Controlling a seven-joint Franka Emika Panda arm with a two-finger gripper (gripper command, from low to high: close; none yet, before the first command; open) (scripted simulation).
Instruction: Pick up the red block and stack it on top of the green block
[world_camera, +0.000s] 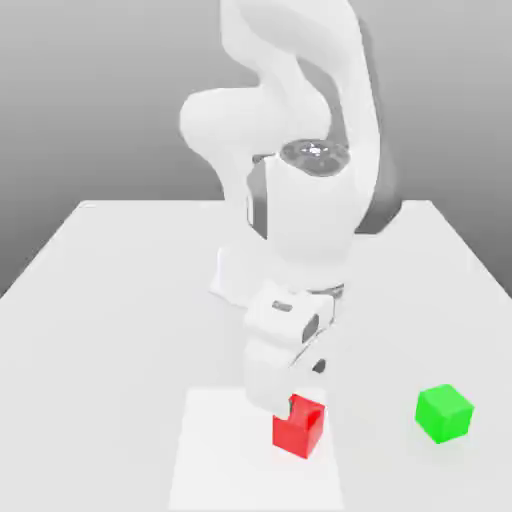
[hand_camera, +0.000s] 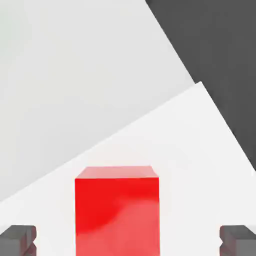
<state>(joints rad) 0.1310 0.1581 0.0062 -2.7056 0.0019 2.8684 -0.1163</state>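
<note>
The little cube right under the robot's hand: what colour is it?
The cube is plain bright red, showing best in the hand view.

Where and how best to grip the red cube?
Probably by two opposite upright side faces, coming straight down from above. The cube sits flat on the white patch, its plain faces flat and parallel, and the hand is already open around its sides.
</note>
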